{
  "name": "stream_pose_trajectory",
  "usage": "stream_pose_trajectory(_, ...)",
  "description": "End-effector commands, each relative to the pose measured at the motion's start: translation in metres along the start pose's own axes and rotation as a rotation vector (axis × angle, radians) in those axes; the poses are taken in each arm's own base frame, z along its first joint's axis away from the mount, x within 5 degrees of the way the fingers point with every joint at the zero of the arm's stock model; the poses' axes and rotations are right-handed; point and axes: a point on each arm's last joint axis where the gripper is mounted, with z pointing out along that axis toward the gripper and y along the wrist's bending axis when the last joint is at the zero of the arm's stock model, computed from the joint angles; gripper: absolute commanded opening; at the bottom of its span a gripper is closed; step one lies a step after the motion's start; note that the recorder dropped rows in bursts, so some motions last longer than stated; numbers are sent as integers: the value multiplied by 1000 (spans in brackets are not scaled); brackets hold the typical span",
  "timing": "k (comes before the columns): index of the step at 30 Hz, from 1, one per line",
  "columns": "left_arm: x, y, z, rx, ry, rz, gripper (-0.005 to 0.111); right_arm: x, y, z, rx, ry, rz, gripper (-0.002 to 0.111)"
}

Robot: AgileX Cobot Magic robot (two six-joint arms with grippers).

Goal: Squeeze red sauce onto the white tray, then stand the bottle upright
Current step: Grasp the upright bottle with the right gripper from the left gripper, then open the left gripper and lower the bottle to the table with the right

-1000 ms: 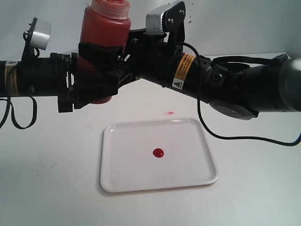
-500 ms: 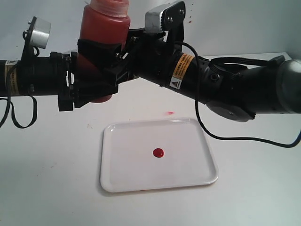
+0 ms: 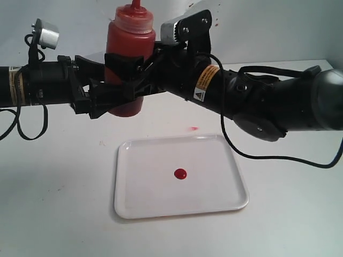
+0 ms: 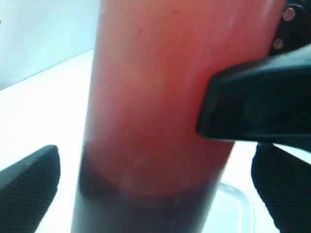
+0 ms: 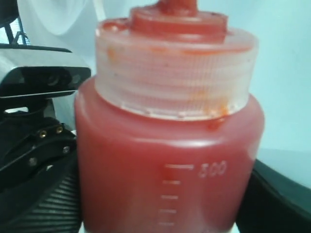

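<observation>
The bottle (image 3: pixel 128 59) hangs upright in the air above the table, behind the white tray (image 3: pixel 206 158), with its cap and nozzle on top. My right gripper (image 3: pixel 136 72) reaches in from the right and is shut on the bottle's body (image 5: pixel 165 160). My left gripper (image 3: pixel 115 92) comes from the left, and its fingers (image 4: pixel 29 191) stand open on either side of the bottle's dark lower part (image 4: pixel 150 145) with a gap on both sides. A round blob of red sauce (image 3: pixel 180 173) lies near the tray's middle. A tray corner (image 4: pixel 238 206) shows beneath the bottle.
A small pinkish smear (image 3: pixel 193 128) marks the white table just behind the tray. Both black arms cross above the table's back half. A black cable (image 3: pixel 252 155) loops down from the right arm toward the tray's right side.
The bottle has come lower and slightly to the right, so its cap and nozzle now show. The left gripper's fingers have spread off the bottle; the right gripper still holds it.
</observation>
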Motion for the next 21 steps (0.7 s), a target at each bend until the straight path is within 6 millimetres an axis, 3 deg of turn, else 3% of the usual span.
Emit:
stream_pose_trajectory(1, -5, -1, -1, -2, -21, 3, 104, -7, -9, 0, 90, -73, -1, 0)
stream_pose_trajectory(6, 3, 13, -2, -154, 66, 10, 104, 27, -30, 6, 243, -51, 31, 0)
stream_pose_trajectory(12, 14, 35, -10, -407, 191, 13, 103, 60, -41, 14, 269, -113, -67, 0)
stream_pose_trajectory(21, 39, 61, -18, -651, 340, -28, 103, 92, -61, 62, 256, -122, -81, 0)
